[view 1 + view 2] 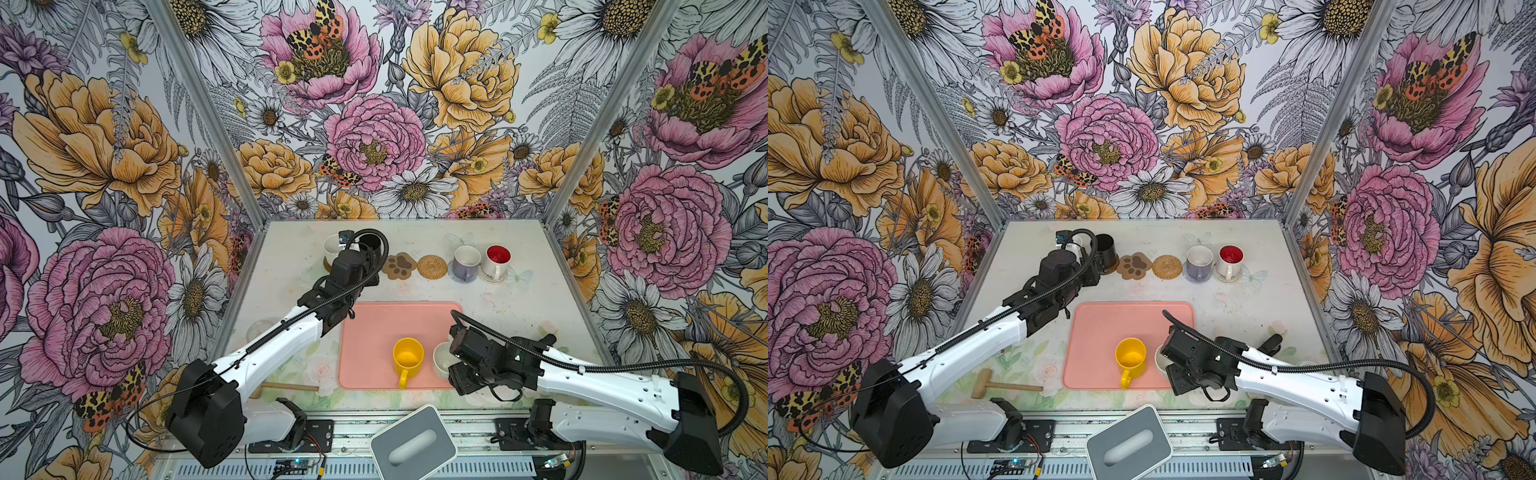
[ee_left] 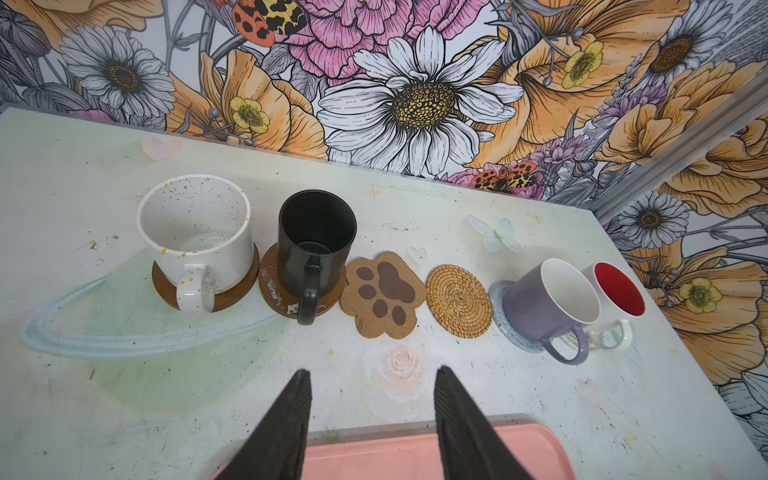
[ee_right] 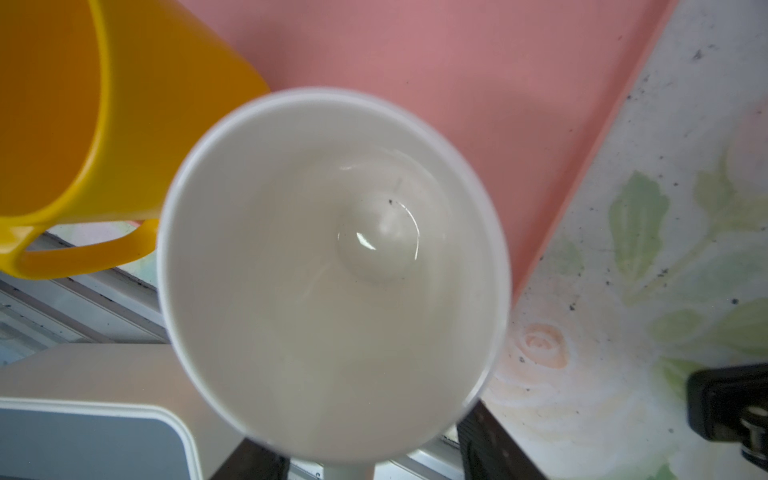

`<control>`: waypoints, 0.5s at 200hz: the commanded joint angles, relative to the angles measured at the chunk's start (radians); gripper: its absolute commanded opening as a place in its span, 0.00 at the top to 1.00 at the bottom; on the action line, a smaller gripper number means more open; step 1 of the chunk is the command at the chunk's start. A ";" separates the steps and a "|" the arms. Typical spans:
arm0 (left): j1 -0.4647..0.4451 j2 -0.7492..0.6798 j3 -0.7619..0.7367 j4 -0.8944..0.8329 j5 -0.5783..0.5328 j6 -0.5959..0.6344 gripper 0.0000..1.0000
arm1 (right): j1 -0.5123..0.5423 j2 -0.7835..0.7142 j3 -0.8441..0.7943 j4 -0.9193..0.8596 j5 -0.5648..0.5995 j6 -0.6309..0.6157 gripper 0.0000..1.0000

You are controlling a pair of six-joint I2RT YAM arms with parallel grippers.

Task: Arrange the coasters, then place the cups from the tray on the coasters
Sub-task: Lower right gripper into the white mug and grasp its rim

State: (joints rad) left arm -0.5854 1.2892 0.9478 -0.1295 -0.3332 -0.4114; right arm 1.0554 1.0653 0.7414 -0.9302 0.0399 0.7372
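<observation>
Cream-white cup point(image 3: 332, 270) upright, handle facing right tool point(image 3: 370, 451); grip unclear; left tool point(image 2: 372, 370) parted, empty.

Probably a robotics lab test cell, not a home: floral printed panels point(image 1: 374, 124) in aluminium posts point(image 1: 210, 120) wall the table point(image 1: 519, 316) beyond the left gripper point(image 2: 372, 374); behind it, arm bases point(image 1: 270, 419) bolt to a metal rail point(image 1: 351, 432) beside a bare circuit board point(image 1: 291, 462).
</observation>
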 commanded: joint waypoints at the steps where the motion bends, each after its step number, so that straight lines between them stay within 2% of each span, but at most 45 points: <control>1: 0.003 0.015 0.002 0.019 -0.007 0.018 0.50 | 0.008 0.016 -0.010 0.054 -0.002 0.001 0.36; 100: 0.004 0.025 0.006 0.017 -0.011 0.021 0.50 | 0.006 0.088 -0.007 0.089 0.003 0.014 0.36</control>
State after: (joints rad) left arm -0.5850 1.3029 0.9478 -0.1295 -0.3332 -0.4110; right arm 1.0573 1.1461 0.7395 -0.8696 0.0296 0.7406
